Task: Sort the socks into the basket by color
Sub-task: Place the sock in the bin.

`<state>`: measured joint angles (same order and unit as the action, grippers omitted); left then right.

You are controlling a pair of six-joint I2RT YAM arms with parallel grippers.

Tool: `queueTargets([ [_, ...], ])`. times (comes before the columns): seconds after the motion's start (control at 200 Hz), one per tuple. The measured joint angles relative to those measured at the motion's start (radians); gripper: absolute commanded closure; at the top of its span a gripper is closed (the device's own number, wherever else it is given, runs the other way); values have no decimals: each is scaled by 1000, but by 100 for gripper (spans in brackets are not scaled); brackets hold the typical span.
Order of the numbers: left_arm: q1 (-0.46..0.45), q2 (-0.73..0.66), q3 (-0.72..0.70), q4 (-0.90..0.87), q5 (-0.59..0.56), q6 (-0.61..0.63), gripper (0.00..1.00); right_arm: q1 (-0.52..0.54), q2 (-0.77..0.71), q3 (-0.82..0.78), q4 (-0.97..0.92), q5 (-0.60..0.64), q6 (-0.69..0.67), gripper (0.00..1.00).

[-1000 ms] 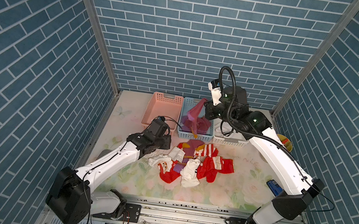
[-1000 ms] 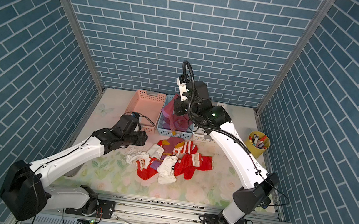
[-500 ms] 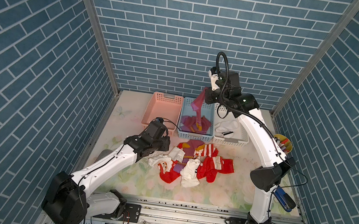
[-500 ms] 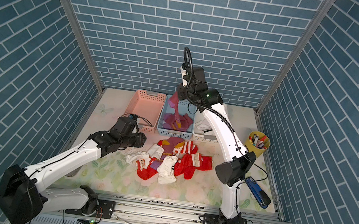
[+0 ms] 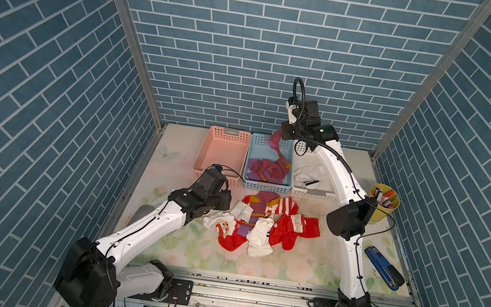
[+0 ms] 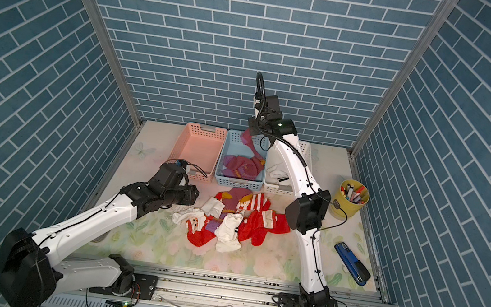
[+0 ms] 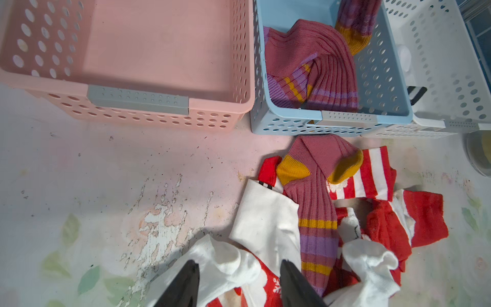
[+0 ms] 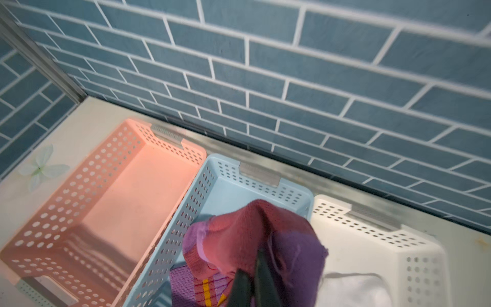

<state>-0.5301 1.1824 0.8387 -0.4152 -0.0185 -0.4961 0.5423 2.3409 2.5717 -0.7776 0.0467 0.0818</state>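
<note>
In both top views we look down from high above the near rail (image 5: pixel 250 295), facing the far wall (image 5: pixel 250 63), over the whole table (image 5: pixel 178 249). Our left wrist view hangs close above the sock pile (image 7: pixel 316 212). Our right wrist view sits close over the far ends of the baskets (image 8: pixel 170 143). Both share the blue basket (image 7: pixel 292 125).

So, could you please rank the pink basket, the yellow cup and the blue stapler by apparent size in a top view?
1. pink basket: clearly largest.
2. yellow cup and blue stapler: too alike to rank; the stapler is longer, the cup broader.
</note>
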Motion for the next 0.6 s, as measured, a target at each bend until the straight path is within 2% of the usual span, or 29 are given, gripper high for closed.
queueTargets([
  [0.19,0,-12,-15,3,1,-6,44,1,120,-35,7,-58,37,100],
  [0.46,0,-23,-19,2,1,-6,44,1,130,-101,33,-93,79,100],
  [0.6,0,-23,-19,2,2,-8,43,1,130,-101,42,-101,98,77],
])
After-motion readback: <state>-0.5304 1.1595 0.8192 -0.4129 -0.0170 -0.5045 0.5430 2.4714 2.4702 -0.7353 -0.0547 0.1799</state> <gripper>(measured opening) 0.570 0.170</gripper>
